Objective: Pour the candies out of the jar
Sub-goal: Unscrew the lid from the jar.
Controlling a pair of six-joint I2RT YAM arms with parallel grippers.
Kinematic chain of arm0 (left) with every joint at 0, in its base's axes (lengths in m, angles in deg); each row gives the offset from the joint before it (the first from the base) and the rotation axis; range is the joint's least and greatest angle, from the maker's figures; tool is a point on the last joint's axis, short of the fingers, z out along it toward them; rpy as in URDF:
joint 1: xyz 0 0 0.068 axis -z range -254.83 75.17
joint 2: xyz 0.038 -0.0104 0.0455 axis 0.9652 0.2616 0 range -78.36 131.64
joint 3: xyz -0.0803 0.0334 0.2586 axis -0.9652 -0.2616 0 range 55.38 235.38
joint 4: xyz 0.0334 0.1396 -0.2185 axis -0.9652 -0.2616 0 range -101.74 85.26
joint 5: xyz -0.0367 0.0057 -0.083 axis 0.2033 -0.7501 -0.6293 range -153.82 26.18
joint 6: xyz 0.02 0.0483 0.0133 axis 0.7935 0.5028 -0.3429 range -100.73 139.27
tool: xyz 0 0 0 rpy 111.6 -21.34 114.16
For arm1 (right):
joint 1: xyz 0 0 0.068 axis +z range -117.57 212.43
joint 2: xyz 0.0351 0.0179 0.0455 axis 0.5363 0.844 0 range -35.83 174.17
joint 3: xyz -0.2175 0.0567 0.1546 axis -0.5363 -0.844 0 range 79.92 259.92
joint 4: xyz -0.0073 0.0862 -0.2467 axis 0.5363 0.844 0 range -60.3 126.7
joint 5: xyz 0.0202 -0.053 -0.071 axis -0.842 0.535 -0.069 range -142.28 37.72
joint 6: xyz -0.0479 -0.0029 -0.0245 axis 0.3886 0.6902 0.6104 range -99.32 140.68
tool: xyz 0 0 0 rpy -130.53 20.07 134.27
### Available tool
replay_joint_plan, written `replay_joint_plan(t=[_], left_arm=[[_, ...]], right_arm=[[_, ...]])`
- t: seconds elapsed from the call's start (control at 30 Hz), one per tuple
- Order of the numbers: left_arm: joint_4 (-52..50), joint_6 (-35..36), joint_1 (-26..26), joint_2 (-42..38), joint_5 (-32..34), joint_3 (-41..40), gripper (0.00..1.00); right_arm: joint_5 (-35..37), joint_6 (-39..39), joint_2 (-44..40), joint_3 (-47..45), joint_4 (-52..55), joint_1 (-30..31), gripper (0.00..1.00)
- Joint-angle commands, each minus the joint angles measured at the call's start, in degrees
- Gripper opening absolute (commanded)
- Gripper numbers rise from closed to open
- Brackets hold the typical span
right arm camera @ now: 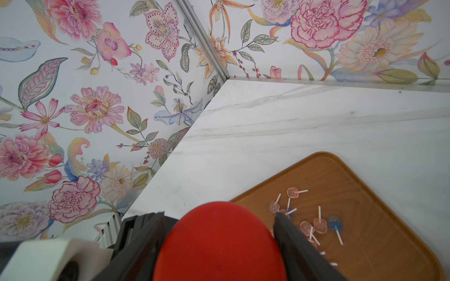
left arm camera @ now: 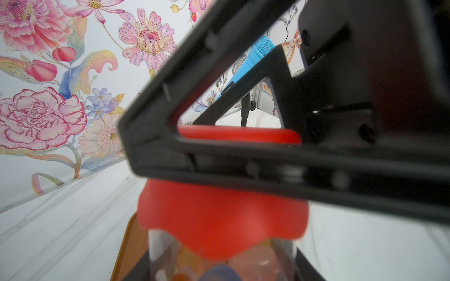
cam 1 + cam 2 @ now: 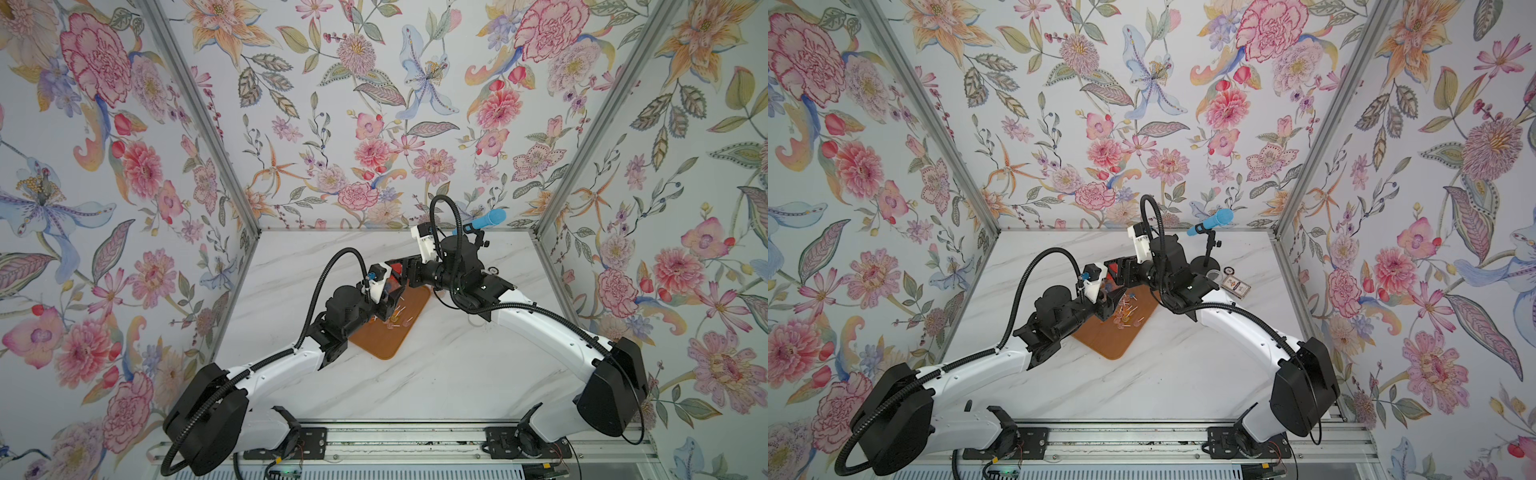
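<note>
The step in hand appears to be taking hold of the red lid [image 1: 219, 245], which caps the clear jar [image 2: 163, 253]. The left gripper [image 3: 1105, 302] has its jaws pressed onto the jar's body and holds it over the 11 o'clock edge of the tray [image 1: 365, 192], near the middle of the table [image 1: 292, 121]. The right gripper [image 1: 219, 215] has its jaws on either side of the lid; whether they already pinch it cannot be told. Some candies [image 1: 319, 225] lie on the tray, toward 5 o'clock from the jar, and more show through the jar's wall. The next move likely calls for a firm grip on the lid, then a twist or pull while the left arm holds steady. In both top views the left forearm reaches in from 7 o'clock and the right from 4 o'clock, the wrists meeting at the jar.
</note>
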Motion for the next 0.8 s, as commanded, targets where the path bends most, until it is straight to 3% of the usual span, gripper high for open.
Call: replay_joint_plan(t=[0.0,0.27,0.53,0.77], left_arm=[[-1.7,3.0,1.2,-1.4,2.7,1.8,0.00],[-3.2,3.9,1.7,-1.7,5.3,2.6,0.00],[-3.5,4.3,2.8,-1.9,7.1,3.8,0.00],[-2.9,4.2,3.0,-2.3,7.2,3.5,0.00]], right_arm=[[0.5,0.0,1.3,0.3,0.4,0.5,0.72],[0.7,0.2,1.5,0.3,1.2,0.6,0.72],[1.2,0.1,2.4,0.4,1.9,0.8,0.80],[0.8,-0.1,1.3,-0.2,0.7,0.7,0.64]])
